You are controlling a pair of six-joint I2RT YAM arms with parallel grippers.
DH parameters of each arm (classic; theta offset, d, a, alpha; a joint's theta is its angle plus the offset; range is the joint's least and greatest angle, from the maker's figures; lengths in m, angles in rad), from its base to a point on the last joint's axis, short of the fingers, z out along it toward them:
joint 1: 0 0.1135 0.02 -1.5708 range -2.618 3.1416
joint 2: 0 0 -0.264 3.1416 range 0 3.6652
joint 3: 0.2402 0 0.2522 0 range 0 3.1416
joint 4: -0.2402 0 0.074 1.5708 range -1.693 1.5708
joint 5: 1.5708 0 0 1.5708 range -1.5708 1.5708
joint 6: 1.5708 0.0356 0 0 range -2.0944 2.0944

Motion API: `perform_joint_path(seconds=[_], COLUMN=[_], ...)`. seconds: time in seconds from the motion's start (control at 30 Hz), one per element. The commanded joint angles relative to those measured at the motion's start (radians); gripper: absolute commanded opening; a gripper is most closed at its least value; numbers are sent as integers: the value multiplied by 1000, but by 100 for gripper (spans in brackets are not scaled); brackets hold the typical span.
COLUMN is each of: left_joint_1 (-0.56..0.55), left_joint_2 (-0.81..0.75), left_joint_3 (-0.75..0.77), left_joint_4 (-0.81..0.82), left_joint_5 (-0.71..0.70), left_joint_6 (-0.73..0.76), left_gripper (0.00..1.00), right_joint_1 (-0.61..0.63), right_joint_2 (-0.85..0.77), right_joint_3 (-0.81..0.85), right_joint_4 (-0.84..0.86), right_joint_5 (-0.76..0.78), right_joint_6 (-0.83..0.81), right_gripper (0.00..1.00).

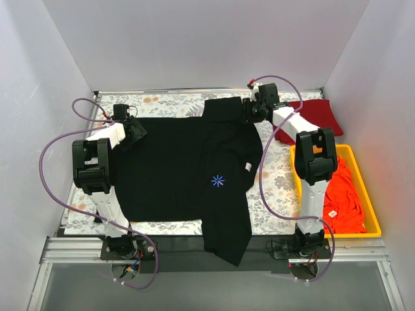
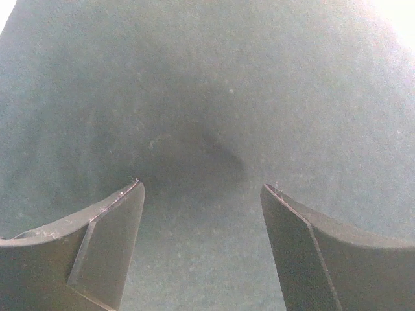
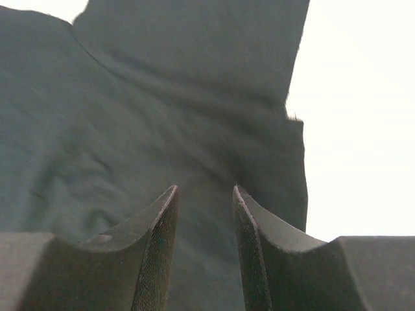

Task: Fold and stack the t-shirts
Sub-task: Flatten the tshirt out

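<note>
Lying flat on the floral-covered table [image 1: 280, 184]: black t-shirt [image 1: 175, 168] hanging over the near edge, dark red t-shirt [image 1: 318, 116], possibly folded, yellow bin [image 1: 366, 194]

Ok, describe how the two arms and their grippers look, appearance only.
The left arm and right arm are white links with bulky black joint housings. A looping purple cable trails the left arm, another the right. A black housing marks the right arm's elbow. The left gripper and right gripper have dark, curved wedge fingers tapering to tips; the right pair's inner faces are finely ribbed.
</note>
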Motion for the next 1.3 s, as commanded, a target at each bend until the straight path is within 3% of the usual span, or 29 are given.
perform_joint_path(seconds=[0.0, 0.3, 0.63, 1.07, 1.27], left_joint_1=[-16, -130, -214, -227, -227], left_joint_2=[-101, -240, -312, -328, -306], left_joint_3=[-23, -92, -166, -230, -233], left_joint_4=[-11, 4, 27, 26, 27], left_joint_5=[29, 20, 44, 46, 58], left_joint_6=[13, 64, 87, 88, 79], left_gripper=[68, 68, 68, 68, 68], right_joint_1=[-4, -2, -14, -41, -56], right_joint_2=[27, 250, 334, 452, 556], right_joint_3=[118, 338, 339, 362, 486], right_joint_4=[90, 142, 243, 277, 306], right_joint_5=[-71, -105, -81, -130, -180], right_joint_6=[-5, 81, 108, 289, 363], right_gripper=[39, 35, 29, 31, 39])
